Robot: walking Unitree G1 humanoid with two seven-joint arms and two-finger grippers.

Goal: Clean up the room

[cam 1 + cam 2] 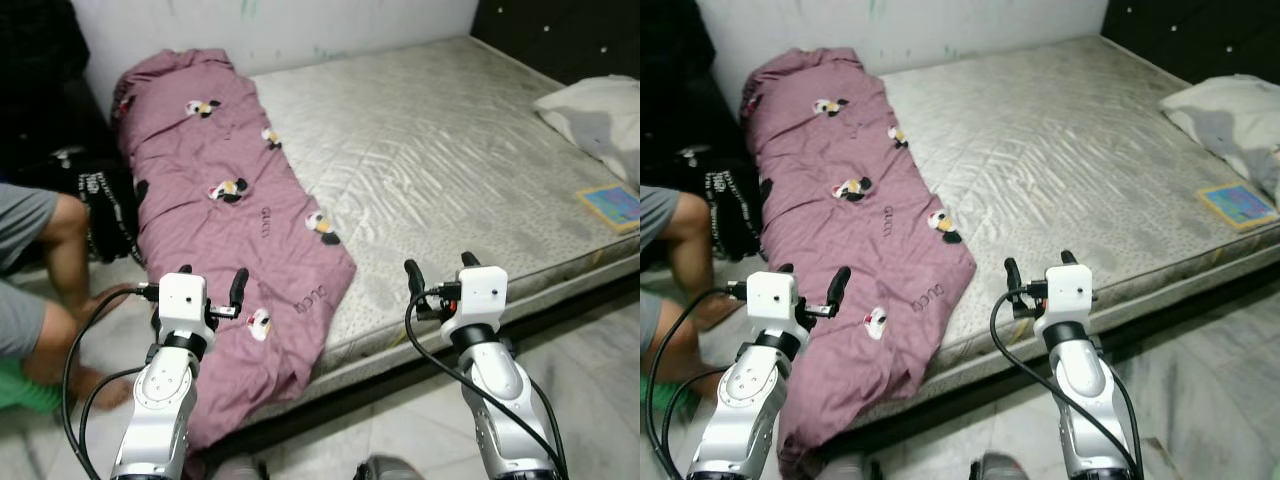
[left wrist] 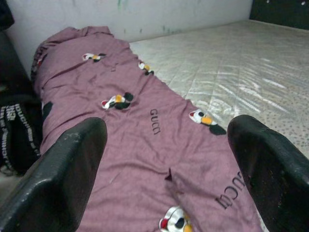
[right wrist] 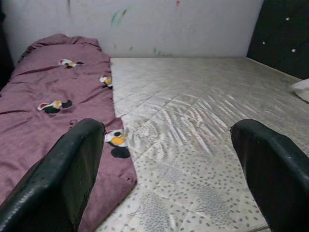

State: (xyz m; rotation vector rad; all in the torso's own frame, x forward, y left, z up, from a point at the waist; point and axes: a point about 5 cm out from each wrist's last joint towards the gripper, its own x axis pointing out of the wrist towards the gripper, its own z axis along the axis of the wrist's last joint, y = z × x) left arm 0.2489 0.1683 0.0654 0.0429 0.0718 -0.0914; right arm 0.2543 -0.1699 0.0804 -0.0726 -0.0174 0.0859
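Left eye view: purple blanket (image 1: 235, 215) beneath left tool (image 1: 211, 284), fingers apart.

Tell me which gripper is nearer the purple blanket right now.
Left. The left gripper hangs open over the purple blanket's lower end where it drapes off the mattress. The right gripper is open too, off to the blanket's side, at the bare mattress edge.

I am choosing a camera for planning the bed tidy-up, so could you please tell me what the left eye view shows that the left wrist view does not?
The left eye view adds a seated person's legs on the floor, the white pillow, a colourful book near the mattress edge, and both arms with the left gripper and right gripper open. The left wrist view adds a close look at the blanket's lettering between its fingers. Both show the purple blanket, the mattress and a black bag.
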